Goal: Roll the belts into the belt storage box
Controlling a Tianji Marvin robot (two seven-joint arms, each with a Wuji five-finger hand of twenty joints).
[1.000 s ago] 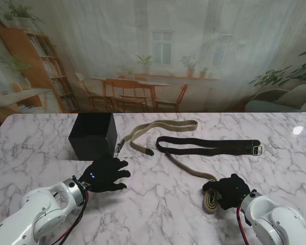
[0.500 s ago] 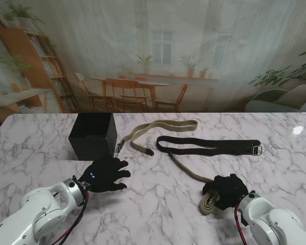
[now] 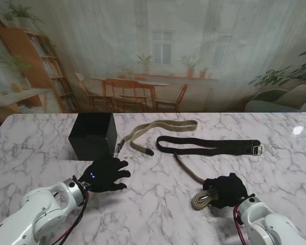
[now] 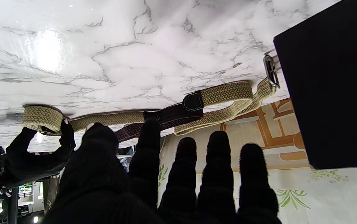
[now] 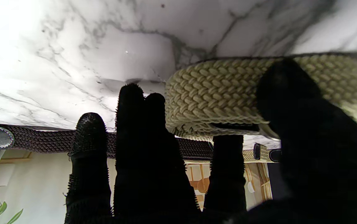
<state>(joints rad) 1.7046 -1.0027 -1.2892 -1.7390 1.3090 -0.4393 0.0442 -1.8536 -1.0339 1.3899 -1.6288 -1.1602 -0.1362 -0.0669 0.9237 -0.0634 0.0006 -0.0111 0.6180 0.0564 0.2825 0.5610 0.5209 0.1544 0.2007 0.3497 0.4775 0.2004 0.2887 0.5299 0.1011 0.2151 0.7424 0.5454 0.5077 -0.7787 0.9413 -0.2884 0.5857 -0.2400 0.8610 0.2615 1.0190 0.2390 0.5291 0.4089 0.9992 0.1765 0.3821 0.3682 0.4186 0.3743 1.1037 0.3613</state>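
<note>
Our right hand (image 3: 225, 190), near the desk's (image 3: 158, 204) near edge, is closed on the rolled end of the tan belt (image 3: 200, 199). Our left hand (image 3: 106, 173) rests with fingers spread, holding nothing. The dark belt (image 3: 209, 146) lies mid-desk; the black storage box (image 3: 93, 135) stands toward the far-left corner.

No readable text, label, brand, number or sign appears in any view, neither on the black box (image 3: 93, 135), the belts, the gloved hands nor the marble table (image 3: 158, 204).
</note>
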